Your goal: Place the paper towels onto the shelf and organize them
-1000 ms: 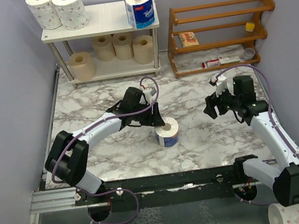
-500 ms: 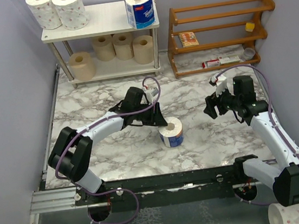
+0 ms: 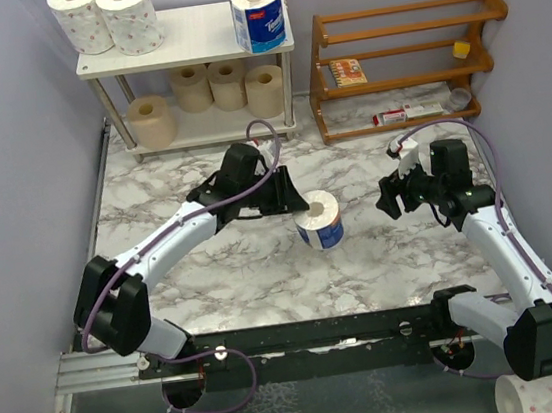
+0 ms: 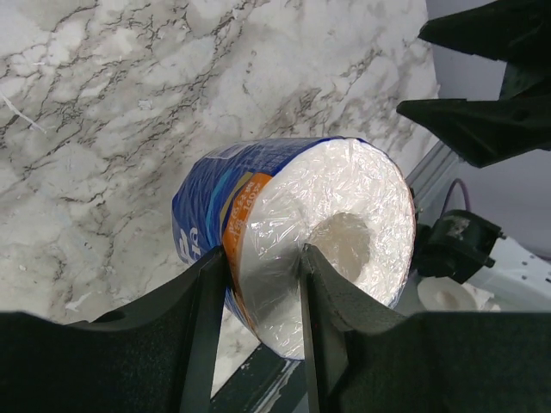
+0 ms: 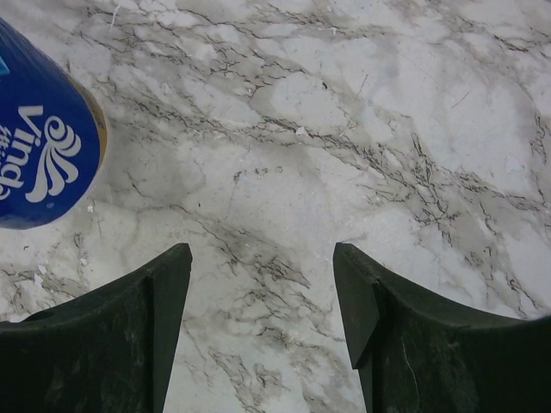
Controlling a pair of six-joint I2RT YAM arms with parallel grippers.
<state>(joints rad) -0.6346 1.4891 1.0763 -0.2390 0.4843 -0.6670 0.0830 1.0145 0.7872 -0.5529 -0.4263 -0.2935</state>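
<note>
Operator: Top view?
Inspector: Your left jaws are clamped on the blue-wrapped roll [image 3: 319, 219], which hangs tilted above mid-surface [image 3: 224, 273], well apart from the shelf [image 3: 189, 31]. Your right jaws are off to its right, not touching it.
Operator: Left wrist?
Inspector: One finger [image 4: 323, 297] enters the blue-wrapped roll [image 4: 344, 198] at its core; the other presses the wrapper outside.
Operator: Right wrist?
Inspector: Your right jaws stand apart, only marble surface [image 5: 344, 129] between them. The blue-wrapped roll [image 5: 39, 146] shows upper left.

Spread gripper [image 5: 260, 251] over marble table [image 5: 362, 112], blue-wrapped roll [image 5: 39, 155] left.
</note>
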